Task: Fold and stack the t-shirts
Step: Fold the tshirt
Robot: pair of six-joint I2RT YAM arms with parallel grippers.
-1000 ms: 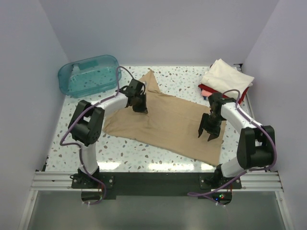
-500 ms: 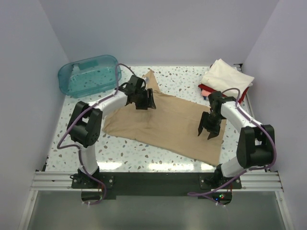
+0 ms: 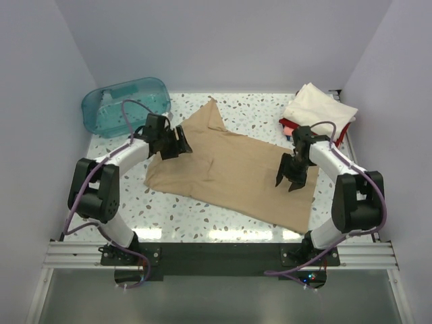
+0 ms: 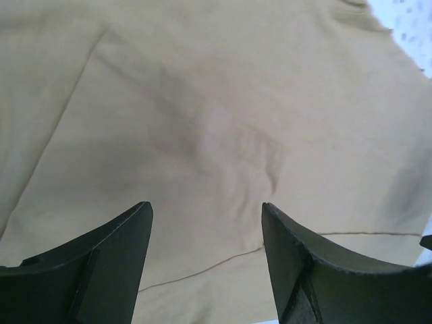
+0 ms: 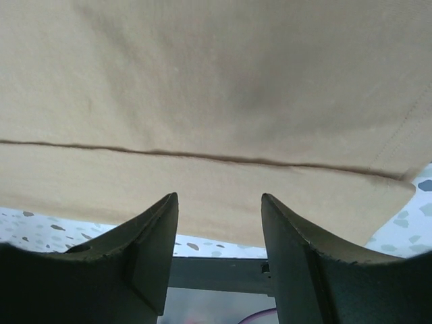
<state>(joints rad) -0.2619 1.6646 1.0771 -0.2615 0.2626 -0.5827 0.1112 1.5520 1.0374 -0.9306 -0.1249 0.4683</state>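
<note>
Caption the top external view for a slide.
Left end effector and right end effector open over spread tan t-shirt; folded shirts far right, teal tub far left.

Left arm opens up and swings away to the left

The left gripper (image 3: 179, 144), shut a second ago farther in over the tan t-shirt (image 3: 236, 169), now has its jaws apart at the shirt's far-left edge. Its elbow has swung out to the left.
</note>
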